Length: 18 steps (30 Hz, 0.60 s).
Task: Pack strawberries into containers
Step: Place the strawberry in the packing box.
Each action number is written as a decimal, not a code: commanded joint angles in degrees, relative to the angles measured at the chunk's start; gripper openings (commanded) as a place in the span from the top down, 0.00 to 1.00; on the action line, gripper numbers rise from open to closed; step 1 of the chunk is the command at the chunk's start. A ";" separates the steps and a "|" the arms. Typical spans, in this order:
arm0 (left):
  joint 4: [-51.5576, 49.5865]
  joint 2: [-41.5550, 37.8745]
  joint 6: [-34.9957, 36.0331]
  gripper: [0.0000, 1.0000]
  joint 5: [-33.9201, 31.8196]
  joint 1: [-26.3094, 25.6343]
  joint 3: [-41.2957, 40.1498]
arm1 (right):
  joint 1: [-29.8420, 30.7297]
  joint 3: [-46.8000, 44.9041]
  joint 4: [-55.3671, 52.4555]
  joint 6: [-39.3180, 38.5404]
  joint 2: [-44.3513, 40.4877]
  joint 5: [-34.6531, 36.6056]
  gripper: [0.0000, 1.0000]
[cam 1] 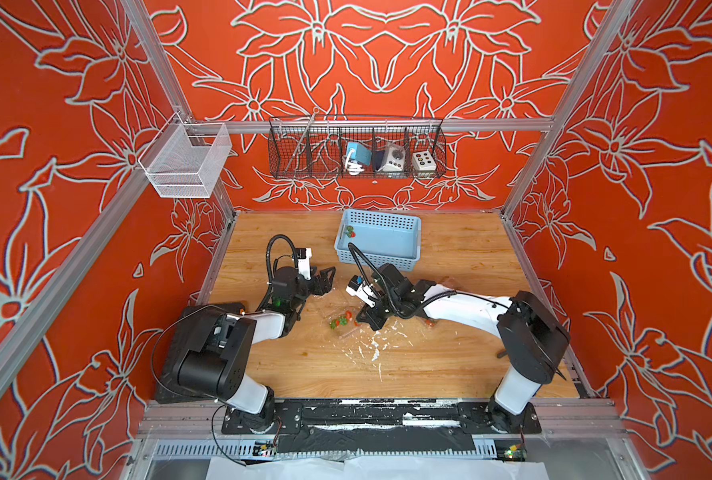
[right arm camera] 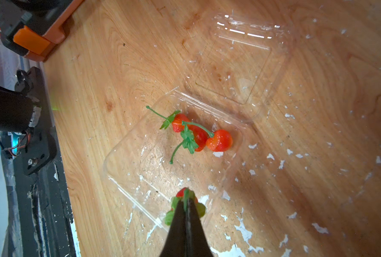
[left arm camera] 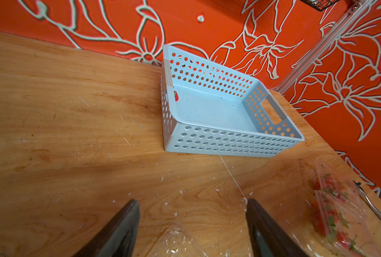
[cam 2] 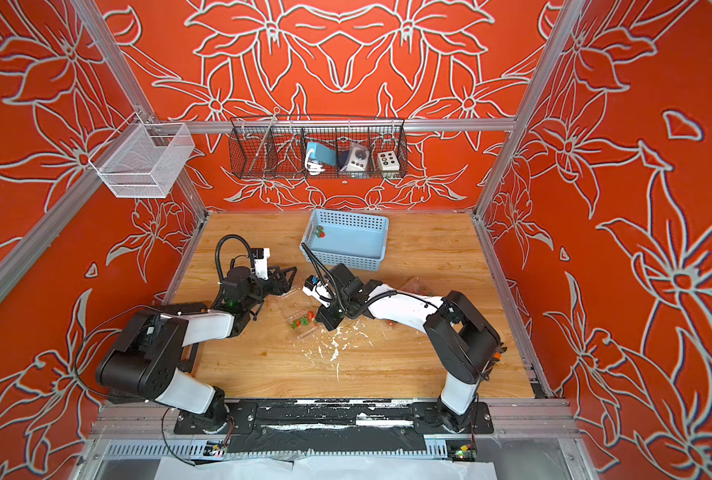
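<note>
The right tool is pressed together on the green leafy cap of a small bright red strawberry. It holds the berry over one edge of an open clear plastic clamshell container, which lies just below the centre of the frame in both top views. Three more red berries with tangled green stems already lie in the tray, and its hinged lid lies flat beside it.

The step in hand looks like the drop. The berry hangs close to the rim, so the tool should probably carry it further in over bare tray floor, come low, and only then spread. That keeps the berry from bouncing out or catching the other stems.

The right arm reaches from the lower right of the frame across the wooden table, wrist bent so the tool points steeply down. The left arm is folded at the lower left. Its left tool is spread and holds nothing, above the table near the lid of the open clear container, well clear of the plastic.

At least one berry remains in the light blue perforated plastic basket, upper centre of the table.
</note>
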 commanded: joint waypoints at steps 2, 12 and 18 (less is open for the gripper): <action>-0.03 -0.44 0.02 0.25 -0.04 0.38 0.00 | 0.51 -0.37 -1.45 -1.42 0.04 2.40 1.00; -0.53 -0.57 0.45 0.25 -0.21 0.38 0.16 | 0.45 2.14 -1.93 -1.72 -0.67 1.94 0.70; -0.52 -0.58 0.37 0.25 0.21 0.38 0.25 | -1.26 5.38 -0.85 0.63 -1.88 5.67 0.70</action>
